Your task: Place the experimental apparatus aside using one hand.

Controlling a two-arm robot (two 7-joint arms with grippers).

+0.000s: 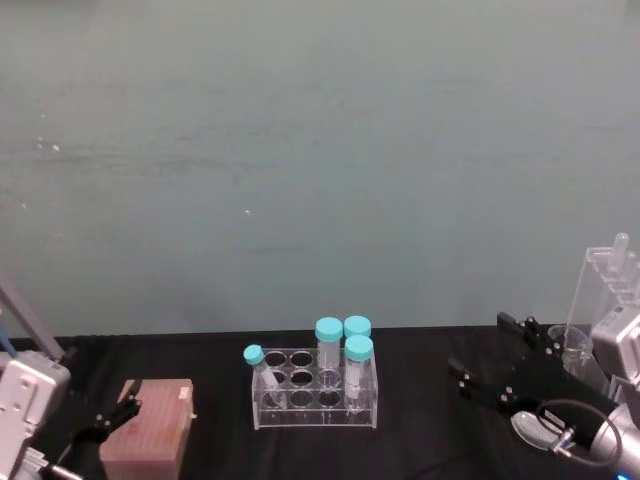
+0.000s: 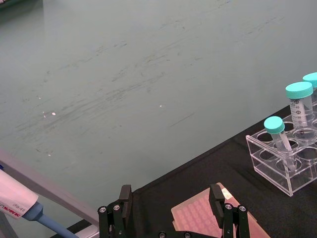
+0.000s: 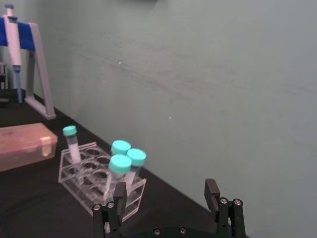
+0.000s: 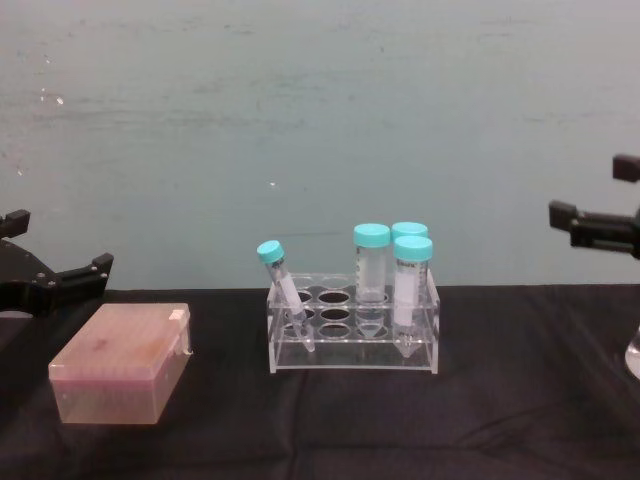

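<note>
The experimental apparatus stands at the table's far right. A tall clear acrylic rack point(image 1: 606, 285) holds a long test tube point(image 1: 620, 246). A small glass beaker point(image 1: 577, 345) sits beside it, and the rounded glass flask point(image 1: 538, 428) lies partly behind my right arm. A sliver of that glass point(image 4: 634, 355) shows at the chest view's right edge. My right gripper point(image 1: 487, 350) point(image 3: 166, 193) point(image 4: 595, 190) hovers open just left of this group, holding nothing. My left gripper point(image 1: 110, 415) point(image 2: 171, 196) point(image 4: 58, 245) is open and idle at the far left, over the pink box.
A low clear rack point(image 1: 315, 392) point(image 4: 352, 330) with several teal-capped tubes stands mid-table on the black cloth. A pink tip box point(image 1: 150, 432) point(image 4: 122, 362) lies at the left. A pipette on its stand point(image 3: 20, 54) is at the far left. A teal wall backs the table.
</note>
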